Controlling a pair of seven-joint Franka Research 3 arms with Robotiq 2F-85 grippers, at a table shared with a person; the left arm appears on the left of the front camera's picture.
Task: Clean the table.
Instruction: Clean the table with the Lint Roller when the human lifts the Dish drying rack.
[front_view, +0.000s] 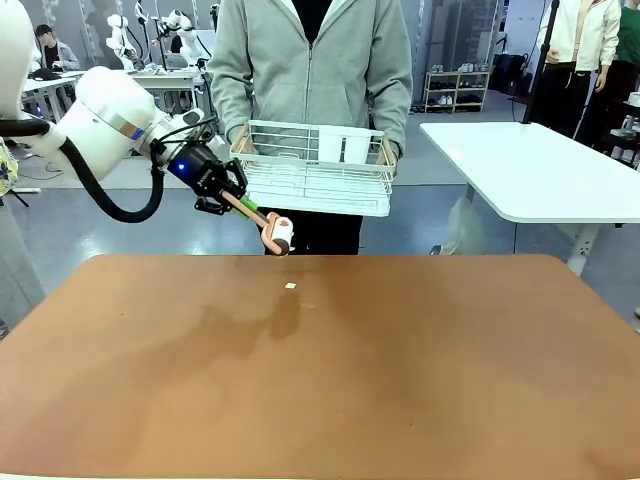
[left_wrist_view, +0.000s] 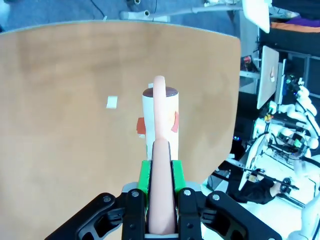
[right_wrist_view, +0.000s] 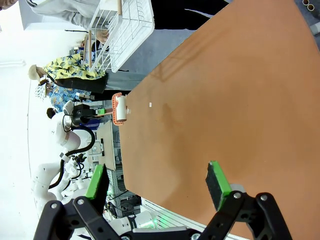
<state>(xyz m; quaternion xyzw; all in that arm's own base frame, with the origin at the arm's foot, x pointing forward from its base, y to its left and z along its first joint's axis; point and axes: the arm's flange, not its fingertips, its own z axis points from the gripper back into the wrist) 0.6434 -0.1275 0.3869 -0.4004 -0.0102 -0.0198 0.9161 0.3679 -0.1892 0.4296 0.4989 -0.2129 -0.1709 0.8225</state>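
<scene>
well, the table (front_view: 400, 380) takes up the whole lower half of the front view, its reddish-brown top broad and matte, with faint duller streaks across the middle. behind its far edge stands a person (front_view: 310, 60) in a grey zip hoodie. off to the robot's right, beyond the far corner, is a white-topped table (front_view: 530, 170).

the person holds a white wire basket (front_view: 315, 175) in both hands at waist height, level and clear of the brown top, just past its far edge.

the left arm reaches in from the robot's left, and the left gripper (front_view: 232, 197) is tilted down toward the far edge. its jaws are clamped on the pink handle of a lint roller (front_view: 278, 233), the green pads pressing on both sides of the handle in the left wrist view. the roller's white head points away from the gripper and hangs at the table's far edge, left of centre, below the basket's near corner and apart from it.

the right gripper (right_wrist_view: 156, 172) hovers above the table with its jaws spread wide and nothing between them.

a small white scrap (front_view: 290, 286) lies on the brown top near the far edge, just on the robot's side of the roller head.
</scene>
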